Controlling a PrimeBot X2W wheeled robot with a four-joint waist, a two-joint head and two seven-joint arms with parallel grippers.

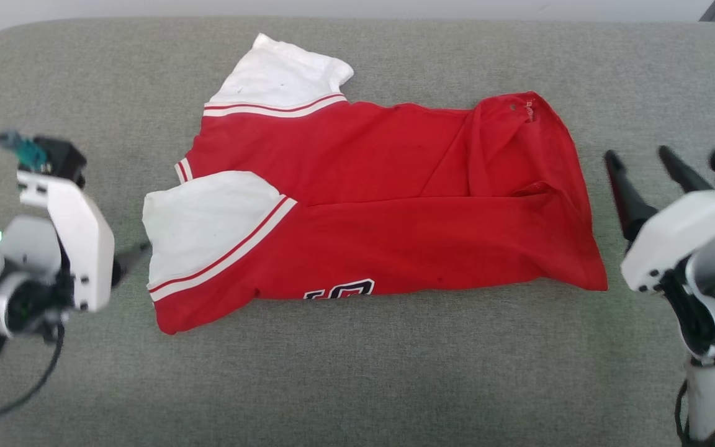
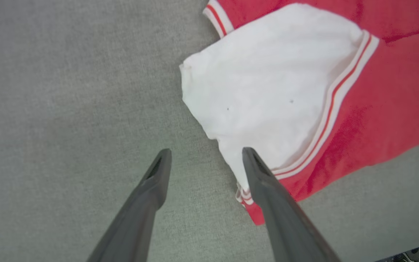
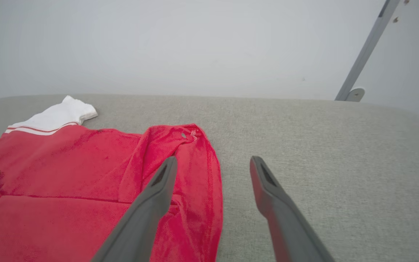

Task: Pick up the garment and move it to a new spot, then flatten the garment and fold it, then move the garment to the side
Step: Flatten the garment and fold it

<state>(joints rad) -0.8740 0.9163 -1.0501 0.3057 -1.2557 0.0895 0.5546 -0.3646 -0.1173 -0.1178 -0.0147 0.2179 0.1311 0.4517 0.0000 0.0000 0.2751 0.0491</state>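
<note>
While one garment (image 1: pixel 382 205) lies folded, four fingers (image 2: pixel 147 203) spread.

Looks like a bare test room or lab: a grey upholstered pad (image 1: pixel 357 385) with rounded corners, a plain white wall (image 3: pixel 158 43) right behind it, a slanted metal strut (image 3: pixel 367 47) (round foot) past its far-right corner.

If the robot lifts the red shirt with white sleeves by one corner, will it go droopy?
Probably droopy: the red shirt with white sleeves lies in soft folds and wrinkles. It looks thin, so likely light. Pushed, it might bunch up, since the grey cloth surface looks rough.
</note>
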